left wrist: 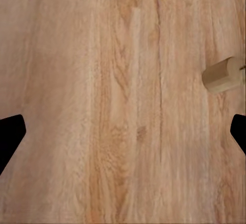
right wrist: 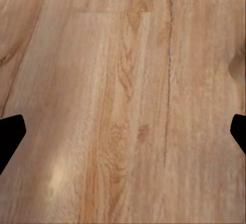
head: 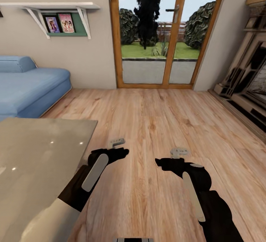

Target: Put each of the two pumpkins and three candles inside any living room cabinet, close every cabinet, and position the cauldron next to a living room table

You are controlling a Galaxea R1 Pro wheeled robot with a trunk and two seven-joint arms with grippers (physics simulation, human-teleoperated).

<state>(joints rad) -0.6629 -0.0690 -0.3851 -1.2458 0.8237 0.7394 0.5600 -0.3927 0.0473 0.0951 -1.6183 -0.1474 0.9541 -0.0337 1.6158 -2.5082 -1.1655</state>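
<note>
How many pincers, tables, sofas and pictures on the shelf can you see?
Pincers: 2, the left pincer and the right pincer, both empty and open.
Tables: 1, the grey table.
Sofas: 1, the blue sofa.
Pictures on the shelf: 2.
Total: 6

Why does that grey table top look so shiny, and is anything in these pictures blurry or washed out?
Head view: the glossy grey rectangular table top carries small bright glints and a pale sheen, reflected light; the garden behind the wood-framed glass door is bright, and the edges look stretched. Left wrist view: the wooden plank floor looks soft, its grain smeared. Right wrist view: a pale glare patch on the floor.
</note>
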